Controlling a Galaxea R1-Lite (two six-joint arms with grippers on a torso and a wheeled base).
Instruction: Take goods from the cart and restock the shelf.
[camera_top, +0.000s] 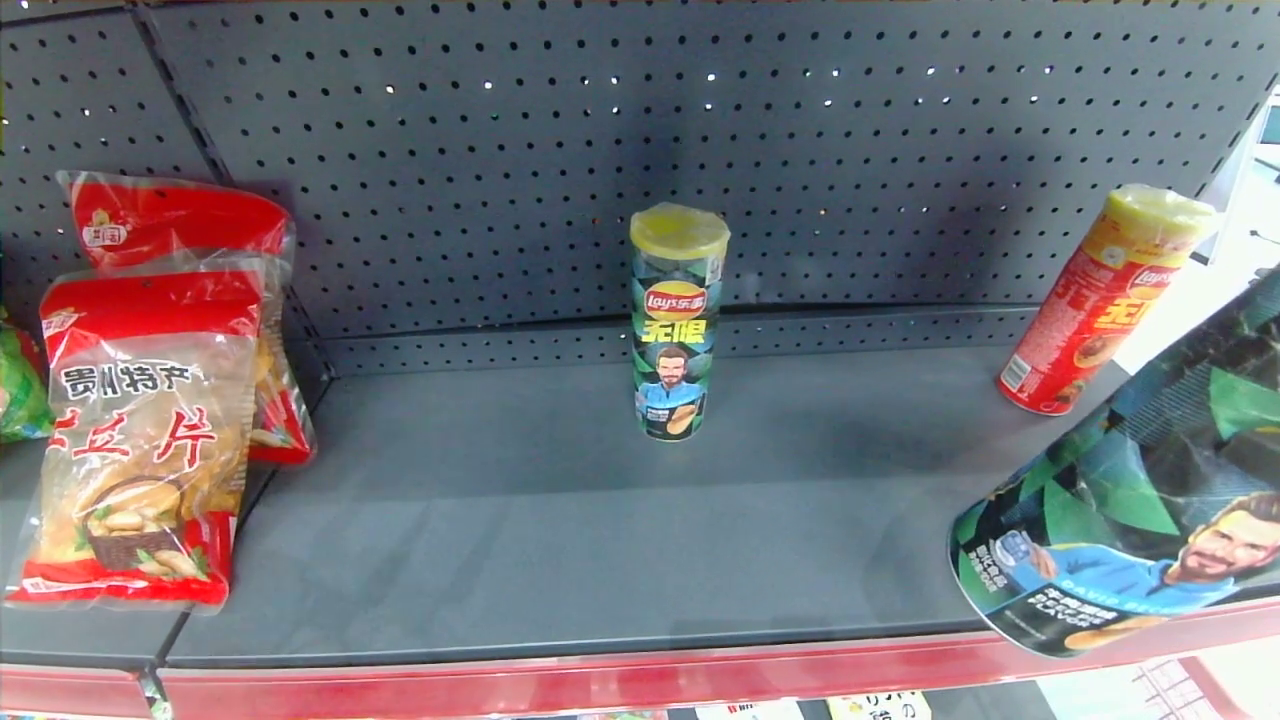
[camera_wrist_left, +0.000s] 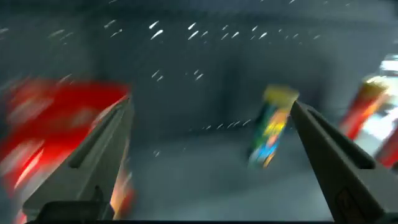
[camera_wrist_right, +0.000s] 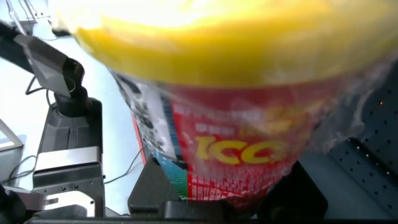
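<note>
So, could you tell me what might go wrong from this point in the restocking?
The red can stands tilted at the shelf's right end and may topple or roll off.
The near green can juts across the shelf's front lip; what supports it is hidden, so it could drop.
The left gripper is open and faces the upright green can, which is tall, narrow and easily knocked over.
</note>
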